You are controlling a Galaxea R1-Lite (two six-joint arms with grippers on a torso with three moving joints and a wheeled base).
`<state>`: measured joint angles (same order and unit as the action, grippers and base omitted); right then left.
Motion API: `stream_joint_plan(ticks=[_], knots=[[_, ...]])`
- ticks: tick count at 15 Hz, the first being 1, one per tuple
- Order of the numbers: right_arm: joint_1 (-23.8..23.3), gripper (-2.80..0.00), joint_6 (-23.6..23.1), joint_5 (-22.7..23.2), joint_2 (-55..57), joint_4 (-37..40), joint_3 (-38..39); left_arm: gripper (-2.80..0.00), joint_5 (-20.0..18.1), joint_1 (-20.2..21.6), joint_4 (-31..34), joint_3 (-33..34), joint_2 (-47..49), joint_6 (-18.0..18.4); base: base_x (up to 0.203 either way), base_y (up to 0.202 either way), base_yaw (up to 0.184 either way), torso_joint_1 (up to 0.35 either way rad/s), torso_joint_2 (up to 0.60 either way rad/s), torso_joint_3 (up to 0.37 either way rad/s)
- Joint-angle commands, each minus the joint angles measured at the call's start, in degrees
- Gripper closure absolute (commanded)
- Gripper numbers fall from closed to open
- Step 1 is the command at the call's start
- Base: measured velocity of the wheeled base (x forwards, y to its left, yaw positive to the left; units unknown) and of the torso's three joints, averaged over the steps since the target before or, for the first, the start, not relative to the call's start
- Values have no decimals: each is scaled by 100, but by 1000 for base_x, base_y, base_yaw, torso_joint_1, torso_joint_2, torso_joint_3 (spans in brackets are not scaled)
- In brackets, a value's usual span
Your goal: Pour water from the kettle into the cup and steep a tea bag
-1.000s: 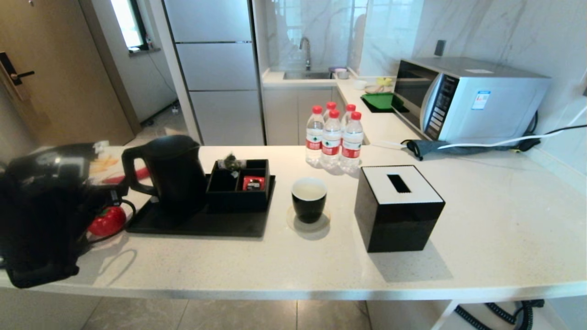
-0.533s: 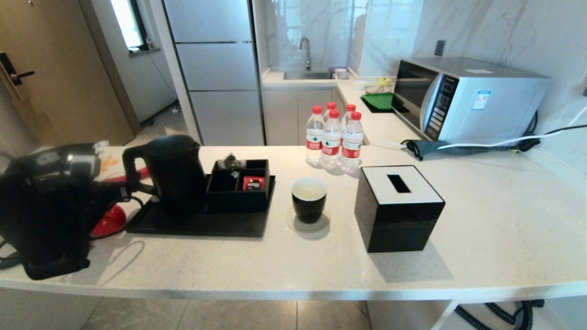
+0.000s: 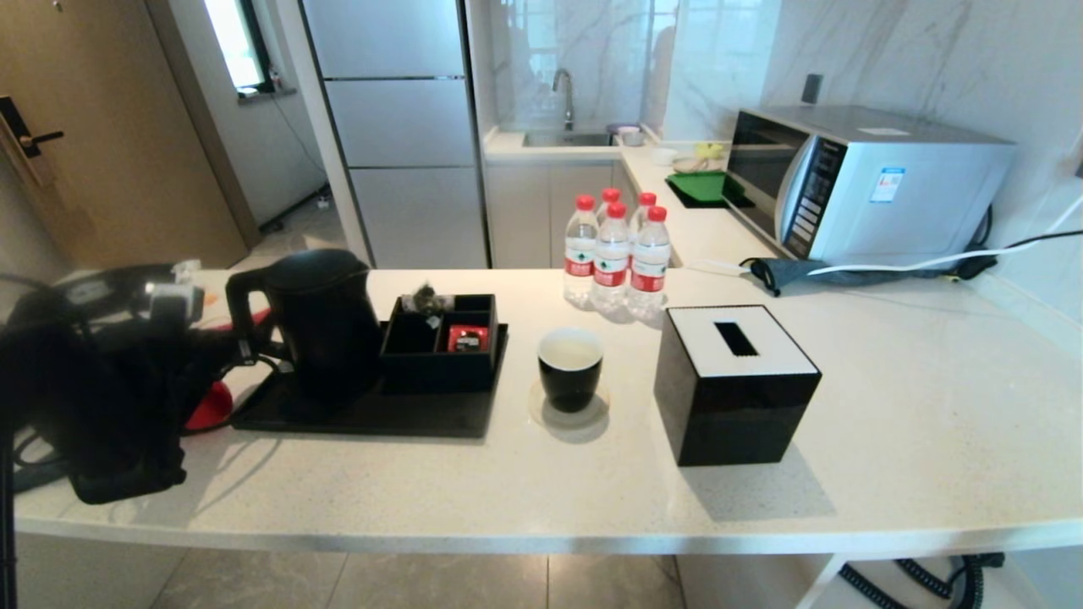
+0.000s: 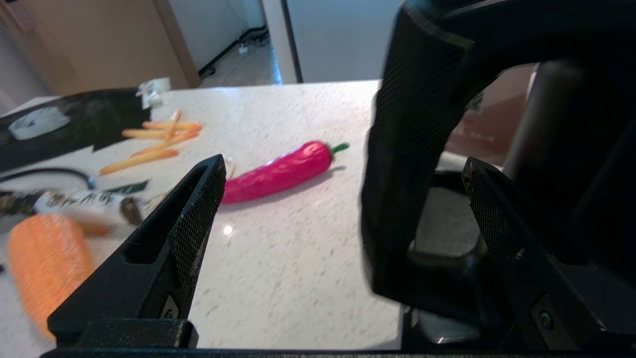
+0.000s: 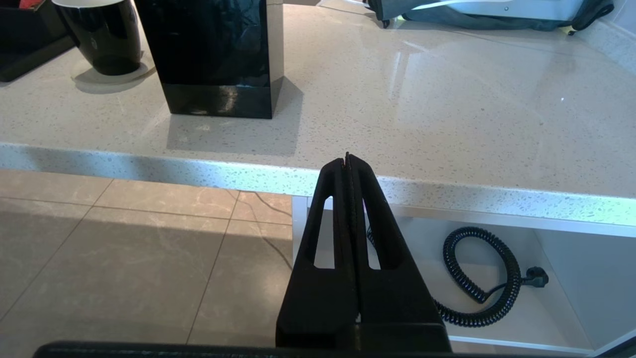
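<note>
The left claw [image 4: 343, 199] is released, its fingers spread either side of the kettle [image 3: 326, 326] handle without closing, arm reaching level over the tabletop [image 3: 888, 397]. The kettle stands on its black tray [image 3: 364, 414]; the cup [image 3: 569, 368] sits nearby. The right claw [image 5: 348, 161] hangs clenched in front of the tabletop's edge.

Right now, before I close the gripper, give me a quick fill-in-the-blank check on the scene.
1. The left gripper is ____, its fingers either side of the kettle handle.
2. The right gripper is ____, in front of the counter edge.
3. The cup stands between the tray and the ____.

Missing: open; shut; tissue box
</note>
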<state>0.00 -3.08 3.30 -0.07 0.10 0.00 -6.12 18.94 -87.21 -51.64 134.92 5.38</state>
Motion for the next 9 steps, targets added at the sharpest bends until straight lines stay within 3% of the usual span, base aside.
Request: stream_joint_plan(ticks=[1,9], knots=[[0,0,-5,4,7,-1,0,-280,-3,-28,-274,-153,105,-1,0,0,0,0,0,0],[0,0,-7,4,7,-1,0,-280,-3,-48,-274,-621,423,-45,0,0,0,0,0,0]])
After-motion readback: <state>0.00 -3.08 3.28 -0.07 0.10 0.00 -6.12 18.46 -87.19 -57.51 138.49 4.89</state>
